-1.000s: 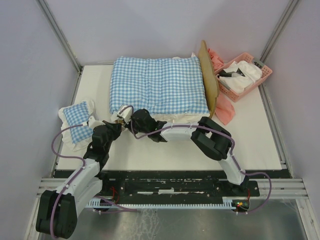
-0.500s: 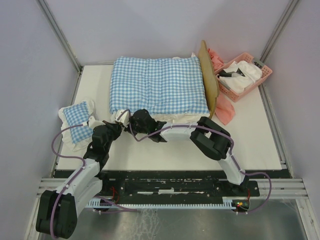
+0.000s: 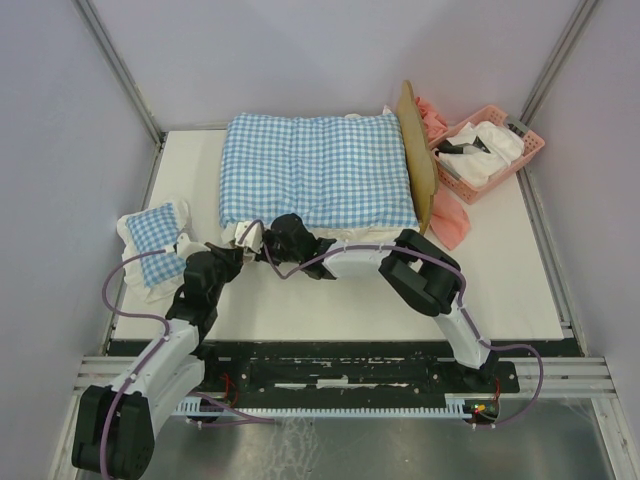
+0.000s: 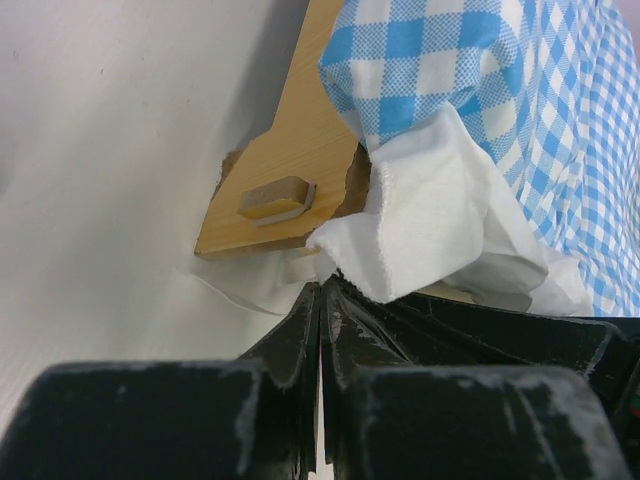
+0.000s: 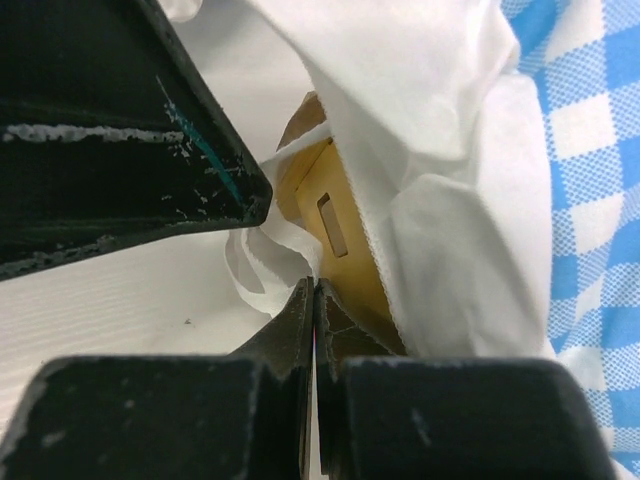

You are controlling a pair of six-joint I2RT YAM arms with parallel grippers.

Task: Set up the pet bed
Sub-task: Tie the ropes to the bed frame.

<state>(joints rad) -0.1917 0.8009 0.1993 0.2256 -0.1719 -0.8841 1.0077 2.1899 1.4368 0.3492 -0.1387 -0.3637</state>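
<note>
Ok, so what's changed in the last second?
Barely anything. The left gripper slipped slightly nearer at the cushion's front left corner, and the right gripper shifted slightly right. Both look shut; nothing visibly released. Cushion, bed and basket stayed put.

Pet bed [image 4: 300, 130] light matt wood; cushion [image 3: 320, 180] checked cloth, white frill; basket [image 3: 505, 178] pink plastic.

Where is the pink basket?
In the top view, the pink basket sits at the far right corner, just right of the wooden headboard.
</note>
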